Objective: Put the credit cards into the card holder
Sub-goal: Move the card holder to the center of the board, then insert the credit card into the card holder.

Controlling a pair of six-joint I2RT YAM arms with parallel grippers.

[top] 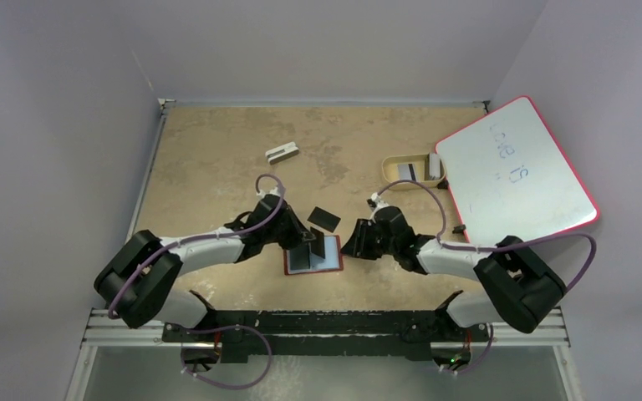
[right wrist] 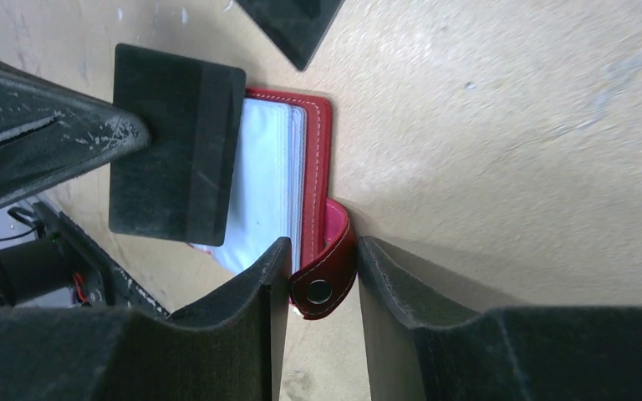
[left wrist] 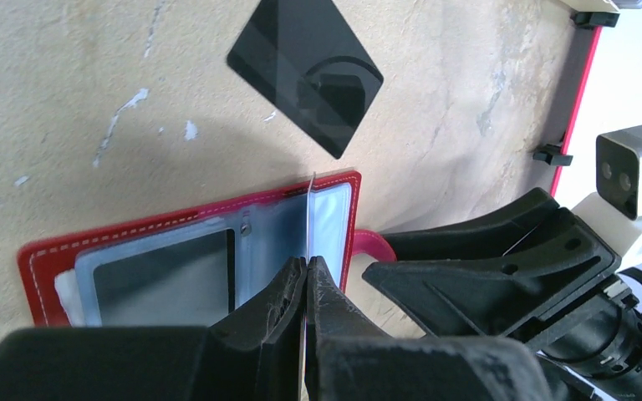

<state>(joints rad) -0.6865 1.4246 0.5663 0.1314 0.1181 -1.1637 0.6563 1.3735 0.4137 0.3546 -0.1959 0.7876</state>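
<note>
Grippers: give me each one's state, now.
Left gripper: closed on a dark card, upright over the open card holder.
Right gripper: jaws straddle the card holder's snap strap; grip cannot be told.

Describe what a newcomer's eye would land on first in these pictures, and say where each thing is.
The open red card holder stands out, lying near the front middle of the table. The left claw is shut on a dark card held upright over it, while the right claw has open jaws either side of its snap strap. A loose black card lies just beyond, and a red-rimmed whiteboard fills the right side.
</note>
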